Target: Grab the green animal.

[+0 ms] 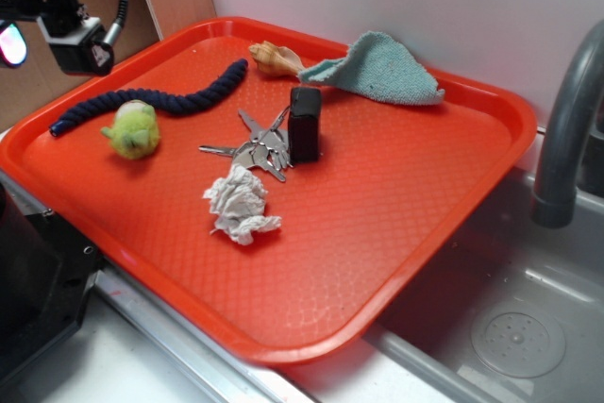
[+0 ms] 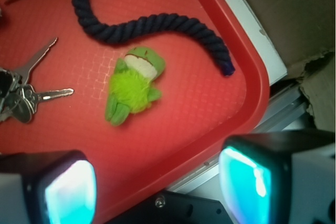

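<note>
The green animal (image 1: 133,129) (image 2: 134,84), a small fuzzy yellow-green plush with a paler top, lies on the left part of the red tray (image 1: 396,233) (image 2: 173,124), just in front of the dark blue rope. My gripper (image 1: 52,30) (image 2: 157,190) hangs high above the tray's far left corner, well apart from the plush. In the wrist view its two glowing teal pads (image 2: 71,192) stand wide apart with nothing between them; the plush sits ahead of them.
On the tray also lie a dark blue rope (image 1: 165,99) (image 2: 152,27), keys (image 1: 260,148) (image 2: 23,95), a black box (image 1: 304,125), a crumpled paper ball (image 1: 241,205), a tan seashell (image 1: 274,58) and a teal cloth (image 1: 382,68). A grey faucet (image 1: 566,129) rises at right over the sink.
</note>
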### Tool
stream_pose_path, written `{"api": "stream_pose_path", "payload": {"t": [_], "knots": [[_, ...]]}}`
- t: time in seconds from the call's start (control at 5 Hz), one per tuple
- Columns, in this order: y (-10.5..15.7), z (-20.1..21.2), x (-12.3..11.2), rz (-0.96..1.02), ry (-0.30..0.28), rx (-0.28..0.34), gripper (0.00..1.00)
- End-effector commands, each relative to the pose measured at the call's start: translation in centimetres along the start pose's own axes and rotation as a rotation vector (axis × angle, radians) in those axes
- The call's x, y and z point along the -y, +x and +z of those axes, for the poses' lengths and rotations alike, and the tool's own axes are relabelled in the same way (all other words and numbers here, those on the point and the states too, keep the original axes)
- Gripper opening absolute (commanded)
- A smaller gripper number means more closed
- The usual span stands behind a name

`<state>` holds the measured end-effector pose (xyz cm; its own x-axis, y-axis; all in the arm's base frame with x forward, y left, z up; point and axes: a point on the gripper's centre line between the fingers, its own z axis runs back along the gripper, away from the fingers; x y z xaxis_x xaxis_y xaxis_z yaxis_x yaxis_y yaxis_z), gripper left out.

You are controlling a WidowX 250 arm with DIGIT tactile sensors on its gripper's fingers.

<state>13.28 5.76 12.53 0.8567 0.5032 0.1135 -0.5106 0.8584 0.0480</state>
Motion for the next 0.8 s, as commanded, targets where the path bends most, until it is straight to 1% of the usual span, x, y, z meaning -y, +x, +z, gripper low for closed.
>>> {"api": "stream_pose_path", "payload": {"t": [0.0,0.2,0.4,0.6], "knots": [[3.7,-5.1,0.1,0.185,-0.095,0.097,1.0],[4.9,-7.7,-0.2,0.235,-0.083,0.058,1.0],[5.8,-10.7,0.7,0.27,-0.052,-0.013,1.0],[5.1,-11.3,1.1,0.331,-0.029,-0.049,0.0]]}}
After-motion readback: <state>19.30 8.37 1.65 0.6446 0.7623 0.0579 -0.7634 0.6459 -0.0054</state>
